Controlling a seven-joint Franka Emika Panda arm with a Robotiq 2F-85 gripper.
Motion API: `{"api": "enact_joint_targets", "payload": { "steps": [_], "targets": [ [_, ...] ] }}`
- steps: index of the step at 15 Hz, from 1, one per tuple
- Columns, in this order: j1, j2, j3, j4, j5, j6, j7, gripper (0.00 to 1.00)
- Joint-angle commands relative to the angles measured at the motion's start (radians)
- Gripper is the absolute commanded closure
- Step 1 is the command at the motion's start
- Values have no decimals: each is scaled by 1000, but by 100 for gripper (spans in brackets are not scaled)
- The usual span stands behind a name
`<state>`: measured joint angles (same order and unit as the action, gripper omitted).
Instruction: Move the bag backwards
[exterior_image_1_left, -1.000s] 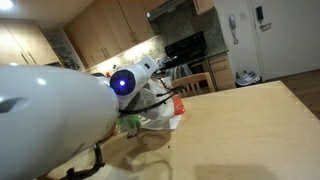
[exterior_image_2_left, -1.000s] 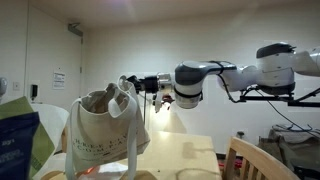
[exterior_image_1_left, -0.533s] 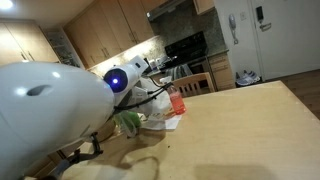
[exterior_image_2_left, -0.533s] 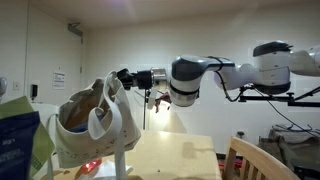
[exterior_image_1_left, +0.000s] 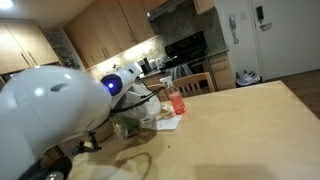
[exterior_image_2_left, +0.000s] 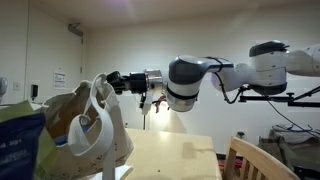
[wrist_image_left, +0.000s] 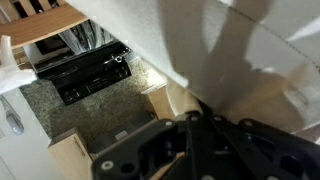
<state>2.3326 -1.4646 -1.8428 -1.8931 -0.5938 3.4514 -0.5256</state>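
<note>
Bench (exterior_image_2_left: 175, 155): pale wood, seen in both exterior views.

Bag (exterior_image_2_left: 82, 128): off-white cloth tote, at the bench end farthest from the chair (exterior_image_2_left: 247, 160). It is upright, mouth open, its handle pulled up. I can't tell whether its base touches the bench top, because the lower edge is lost in the foreground.

Gripper (exterior_image_2_left: 105, 80): well above the bench top, at the bag's upper edge. The jaws are drawn tight together, pinching the bag's handle loop, which runs up from the cloth into them. In the wrist view the dark fingers converge low in the frame. A creased off-white surface fills the space just ahead, too close to tell which part of the bag it is.

Arm (exterior_image_2_left: 195, 82): stretched level above the bench, reaching in from the chair side. In an exterior view its white casing (exterior_image_1_left: 45, 110) blocks only the left end of the bench, and only part of the bag can be made out behind it.

Bottle (exterior_image_1_left: 177, 100): clear, red liquid, upright on the bench toward its far edge. Pale clutter lies beside it, unidentifiable.

Packet (exterior_image_2_left: 14, 140): blue-green, in the near foreground at the bag's end of the bench, overlapping the bag's outline.

Stove (exterior_image_1_left: 188, 47): dark, against the wall beyond the bench.
</note>
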Motion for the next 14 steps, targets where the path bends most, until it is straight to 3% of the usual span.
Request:
{"api": "enact_joint_targets", "payload": {
  "steps": [1, 12, 13, 14],
  "targets": [
    [31, 13, -13, -2, 1, 15, 0, 99],
    [104, 16, -69, 14, 14, 15, 6, 99],
    [104, 29, -77, 10, 19, 15, 8, 91],
    [104, 37, -84, 10, 21, 15, 7, 70]
  ]
}}
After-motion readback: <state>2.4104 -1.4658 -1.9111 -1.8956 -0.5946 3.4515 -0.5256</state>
